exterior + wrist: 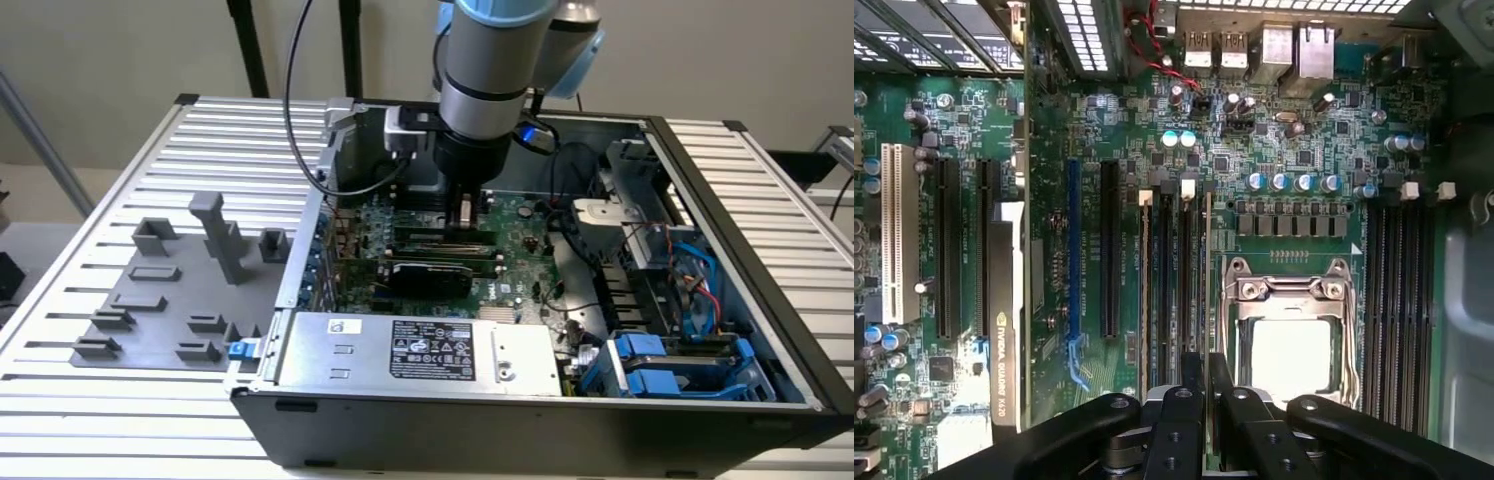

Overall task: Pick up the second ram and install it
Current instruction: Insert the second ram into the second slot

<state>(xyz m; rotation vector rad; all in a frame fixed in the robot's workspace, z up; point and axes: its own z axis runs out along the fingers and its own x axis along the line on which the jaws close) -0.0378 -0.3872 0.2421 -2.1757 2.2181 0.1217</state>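
Gripper (463, 205) first, exterior view: sat low inside the open PC case (534, 430), right over the motherboard (514, 250). Wrist view: looked pinched tight on the second ram (1206, 260), seen edge-on, lined up along the DIMM slots (1164, 280) beside the CPU socket (1289, 340). Could've gone wrong if tilted or off-slot. Probably would've jammed on a latch (1146, 197) or flexed instead of seating.

A ribbed, matt metal table (120, 380) is seen; the CPU socket (1289, 300) frame is made of shiny metal, the motherboard (1294, 150) of glossy green board.
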